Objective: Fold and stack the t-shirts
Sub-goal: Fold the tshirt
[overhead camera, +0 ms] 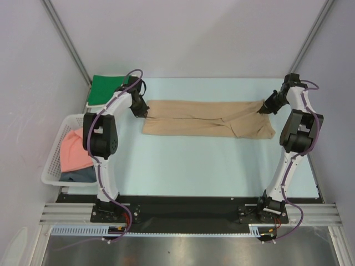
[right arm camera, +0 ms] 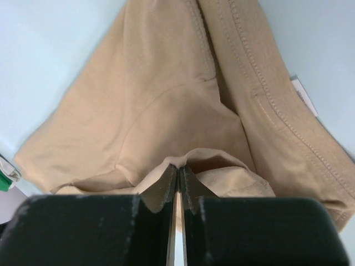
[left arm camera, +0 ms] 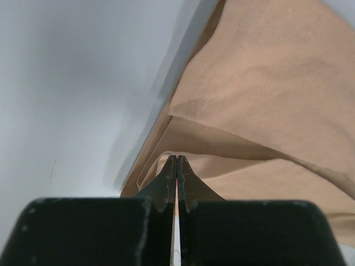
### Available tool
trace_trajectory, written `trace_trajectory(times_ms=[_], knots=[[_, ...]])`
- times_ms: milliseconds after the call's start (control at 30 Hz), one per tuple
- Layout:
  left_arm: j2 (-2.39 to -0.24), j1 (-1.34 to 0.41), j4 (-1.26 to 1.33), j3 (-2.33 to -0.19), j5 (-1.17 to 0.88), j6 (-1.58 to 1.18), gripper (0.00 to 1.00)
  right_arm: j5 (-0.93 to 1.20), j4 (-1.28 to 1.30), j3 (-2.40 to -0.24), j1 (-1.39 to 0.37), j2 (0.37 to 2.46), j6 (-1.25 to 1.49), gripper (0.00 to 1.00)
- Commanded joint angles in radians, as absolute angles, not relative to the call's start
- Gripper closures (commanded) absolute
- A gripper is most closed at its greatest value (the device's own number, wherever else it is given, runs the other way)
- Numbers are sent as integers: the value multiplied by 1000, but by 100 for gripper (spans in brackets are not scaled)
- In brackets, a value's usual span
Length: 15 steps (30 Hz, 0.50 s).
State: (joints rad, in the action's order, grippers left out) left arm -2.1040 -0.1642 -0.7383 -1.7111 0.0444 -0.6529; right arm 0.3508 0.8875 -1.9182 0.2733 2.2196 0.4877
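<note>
A tan t-shirt (overhead camera: 205,119) lies stretched in a long band across the far part of the table. My left gripper (overhead camera: 143,113) is at its left end, jaws shut on a fold of the tan cloth (left arm camera: 266,83) at the fingertips (left arm camera: 177,158). At the right end, my right gripper (overhead camera: 260,110) pinches a raised fold of the same shirt (right arm camera: 166,100) between its closed tips (right arm camera: 178,166). A green t-shirt (overhead camera: 105,88) lies folded at the far left corner. A salmon pink t-shirt (overhead camera: 72,151) and a dark grey-blue one (overhead camera: 80,176) sit in the basket.
A white lattice basket (overhead camera: 55,160) stands at the table's left edge, beside the left arm. White walls enclose the table on the left, back and right. A white label (right arm camera: 304,95) shows by the shirt's hem in the right wrist view.
</note>
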Motion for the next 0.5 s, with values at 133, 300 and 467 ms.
trace_trajectory(times_ms=[133,300,467], knots=[[-2123,-156,-724,-1767,35,-664,100,374,923,-2020,298,2261,465,92],[-2134,-155,-723,-1782,51,-666,100,393,928,-2042,307,2296,477,91],[-2155,-155,-726,-1813,40,-663,100,394,986,-2117,307,2352,479,88]])
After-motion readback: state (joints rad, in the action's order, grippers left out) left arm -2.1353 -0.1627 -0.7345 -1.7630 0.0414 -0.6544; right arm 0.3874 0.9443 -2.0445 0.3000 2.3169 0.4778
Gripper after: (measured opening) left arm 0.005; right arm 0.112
